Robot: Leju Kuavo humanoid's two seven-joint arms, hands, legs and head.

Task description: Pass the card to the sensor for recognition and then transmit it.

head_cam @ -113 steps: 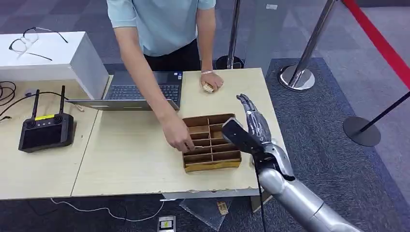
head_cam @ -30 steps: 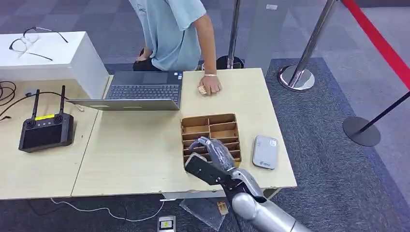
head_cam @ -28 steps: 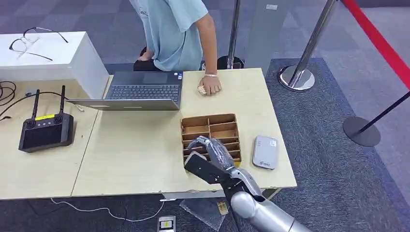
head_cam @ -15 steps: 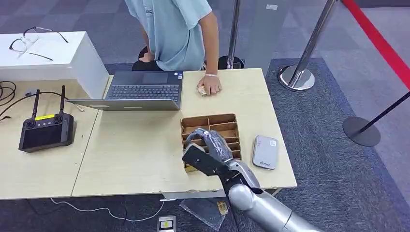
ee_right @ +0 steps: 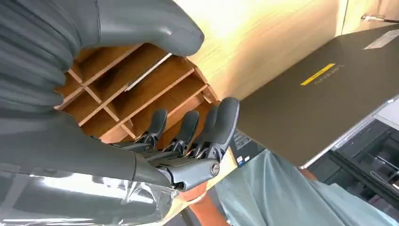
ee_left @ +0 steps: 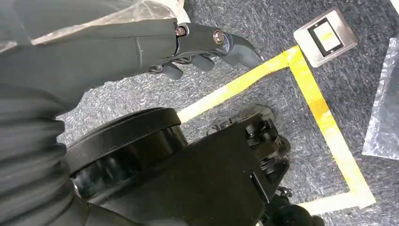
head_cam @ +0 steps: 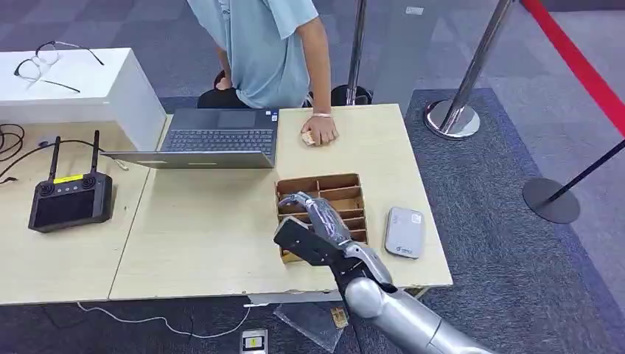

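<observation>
A wooden table [head_cam: 206, 243] is holding a divided box [head_cam: 324, 193]. The right hand [head_cam: 318, 221] is hovering right above it, fingers [ee_right: 186, 127] apart, holding nothing (a thin white card [ee_right: 147, 71] is lying slantwise below the thumb).

A thin white card [ee_right: 147, 70] leans slantwise in one compartment of a brown divided wooden box [head_cam: 335, 189] on the bench [head_cam: 206, 236]. The grey sensor [head_cam: 404, 231] (a rounded flat slab) rests just beside the box, near the bench edge.
</observation>
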